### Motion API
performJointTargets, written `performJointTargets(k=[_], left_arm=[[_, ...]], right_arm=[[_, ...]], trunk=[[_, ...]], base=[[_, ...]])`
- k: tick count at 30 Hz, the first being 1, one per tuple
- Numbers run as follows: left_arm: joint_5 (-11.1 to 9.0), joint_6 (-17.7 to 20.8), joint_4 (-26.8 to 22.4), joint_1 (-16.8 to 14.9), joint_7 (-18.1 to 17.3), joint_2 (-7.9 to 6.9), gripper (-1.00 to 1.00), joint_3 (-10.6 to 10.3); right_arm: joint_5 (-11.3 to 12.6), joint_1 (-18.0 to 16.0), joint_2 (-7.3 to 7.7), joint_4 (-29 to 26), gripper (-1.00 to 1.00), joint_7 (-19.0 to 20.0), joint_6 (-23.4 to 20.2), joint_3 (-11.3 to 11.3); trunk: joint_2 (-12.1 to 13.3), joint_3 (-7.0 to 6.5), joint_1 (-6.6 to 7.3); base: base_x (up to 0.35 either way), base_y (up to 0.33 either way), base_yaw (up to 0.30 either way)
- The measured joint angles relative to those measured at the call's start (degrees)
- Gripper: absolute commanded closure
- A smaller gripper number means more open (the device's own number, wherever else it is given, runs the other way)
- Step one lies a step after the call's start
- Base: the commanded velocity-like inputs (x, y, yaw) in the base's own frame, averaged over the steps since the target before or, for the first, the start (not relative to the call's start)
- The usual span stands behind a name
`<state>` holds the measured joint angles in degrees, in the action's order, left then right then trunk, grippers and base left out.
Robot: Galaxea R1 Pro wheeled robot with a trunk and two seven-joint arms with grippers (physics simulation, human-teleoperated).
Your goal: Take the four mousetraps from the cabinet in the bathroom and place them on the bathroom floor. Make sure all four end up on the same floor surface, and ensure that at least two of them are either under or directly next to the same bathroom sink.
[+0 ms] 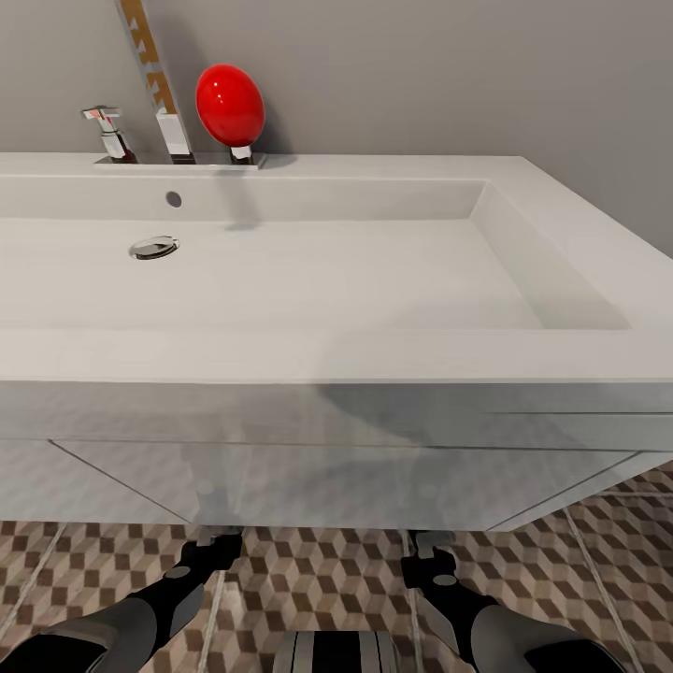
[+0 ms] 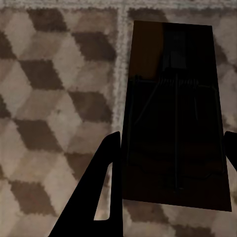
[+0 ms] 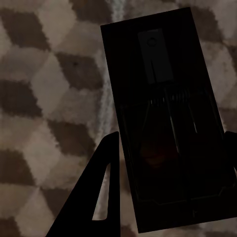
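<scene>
Two mousetraps are in play, one per arm, both low at the foot of the white sink [image 1: 280, 365] over the cube-pattern bathroom floor [image 1: 318, 579]. Each looks like a thin, stiff, light wooden slab, so pinching the long edges seems safest, clear of the wire parts. The left gripper [image 2: 168, 163] has its fingers apart, either side of the left mousetrap [image 2: 175, 113]; whether they actually touch it, can't tell. Same with the right gripper [image 3: 170, 168] and the right mousetrap [image 3: 168, 113]. Both long axes run along the fingers, pointing away from the wrist.
</scene>
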<state>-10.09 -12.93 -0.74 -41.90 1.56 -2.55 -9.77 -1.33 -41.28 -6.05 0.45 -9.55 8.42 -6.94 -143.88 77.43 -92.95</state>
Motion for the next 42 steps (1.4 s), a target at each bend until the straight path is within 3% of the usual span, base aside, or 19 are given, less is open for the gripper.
performJointTargets(k=[42], left_arm=[[0.0,0.2,0.0,0.0,0.0,0.01,1.00,0.0]], right_arm=[[0.3,0.0,0.00,0.0,1.00,0.0,1.3,0.1]], trunk=[[0.0,0.00,0.00]], base=[[0.000,0.000,0.000]])
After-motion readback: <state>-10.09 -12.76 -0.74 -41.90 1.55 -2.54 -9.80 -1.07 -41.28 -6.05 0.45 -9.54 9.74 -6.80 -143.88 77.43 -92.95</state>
